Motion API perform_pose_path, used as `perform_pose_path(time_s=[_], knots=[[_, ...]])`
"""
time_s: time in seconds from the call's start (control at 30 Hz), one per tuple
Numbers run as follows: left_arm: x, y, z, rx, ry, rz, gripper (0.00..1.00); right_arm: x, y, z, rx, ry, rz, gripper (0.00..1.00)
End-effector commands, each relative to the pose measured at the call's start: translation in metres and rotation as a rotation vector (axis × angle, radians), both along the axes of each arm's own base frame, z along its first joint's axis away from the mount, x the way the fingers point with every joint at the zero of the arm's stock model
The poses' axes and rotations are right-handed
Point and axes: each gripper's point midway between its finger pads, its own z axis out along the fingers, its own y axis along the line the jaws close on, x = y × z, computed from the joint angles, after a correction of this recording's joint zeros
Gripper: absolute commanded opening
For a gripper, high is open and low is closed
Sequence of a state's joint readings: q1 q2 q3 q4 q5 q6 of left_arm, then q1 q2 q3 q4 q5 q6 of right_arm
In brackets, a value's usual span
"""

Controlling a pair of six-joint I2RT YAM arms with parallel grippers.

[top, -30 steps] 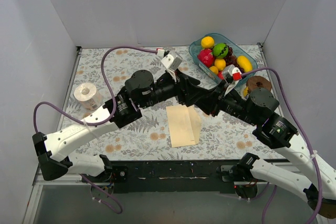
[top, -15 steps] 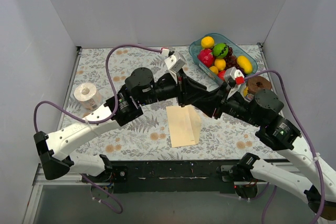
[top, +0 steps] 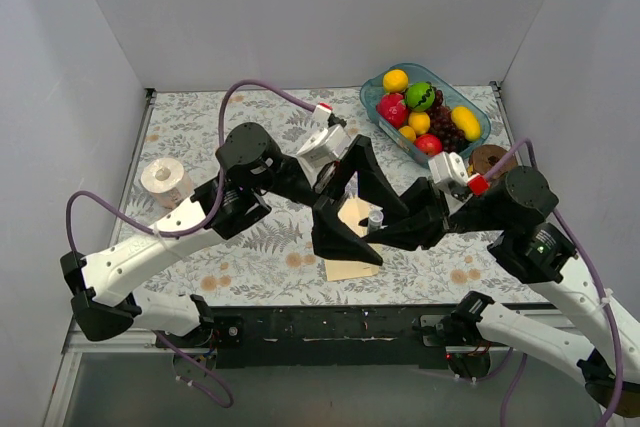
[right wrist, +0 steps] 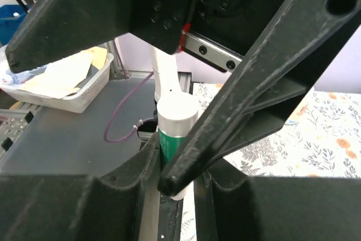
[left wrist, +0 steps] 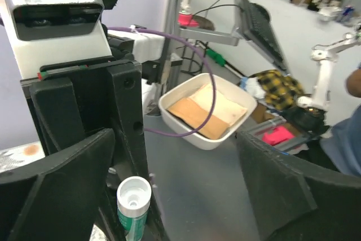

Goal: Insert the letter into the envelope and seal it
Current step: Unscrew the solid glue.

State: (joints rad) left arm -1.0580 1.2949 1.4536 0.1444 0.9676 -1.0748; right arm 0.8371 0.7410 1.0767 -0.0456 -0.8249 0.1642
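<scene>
Mid-table, envelope [top: 345, 269] lies flat, partly hidden; thin, limp, light paper, probably best pinched at an edge. Wide open and empty: left gripper [left wrist: 175, 156]. Above it, right gripper [right wrist: 177, 162] clamps glue stick [right wrist: 176, 122].

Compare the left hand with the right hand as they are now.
The left hand has its fingers spread wide and grips nothing. The right hand is closed on a green-and-white glue stick. In the top view the left hand points toward the near edge, while the right hand points leftward. Both are black and meet above the envelope.
</scene>
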Motion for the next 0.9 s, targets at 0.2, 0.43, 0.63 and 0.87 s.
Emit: perform_pose_path(time_s=[0.2, 0.43, 0.63, 0.87], knots=[[0.088, 0.015, 0.024, -0.094, 0.137, 0.542, 0.98, 0.075, -0.003, 0.022, 0.065, 0.016, -0.433, 0.01], [0.166, 0.025, -0.001, 0.003, 0.277, 0.967, 0.86, 0.112, -0.008, 0.02, 0.08, 0.147, -0.622, 0.01], [0.176, 0.014, -0.021, 0.086, 0.276, 0.994, 0.77, 0.113, -0.006, 0.023, 0.091, 0.172, -0.622, 0.01], [0.173, 0.004, -0.027, 0.11, 0.251, 0.958, 0.58, 0.116, -0.007, 0.022, 0.099, 0.187, -0.636, 0.01]])
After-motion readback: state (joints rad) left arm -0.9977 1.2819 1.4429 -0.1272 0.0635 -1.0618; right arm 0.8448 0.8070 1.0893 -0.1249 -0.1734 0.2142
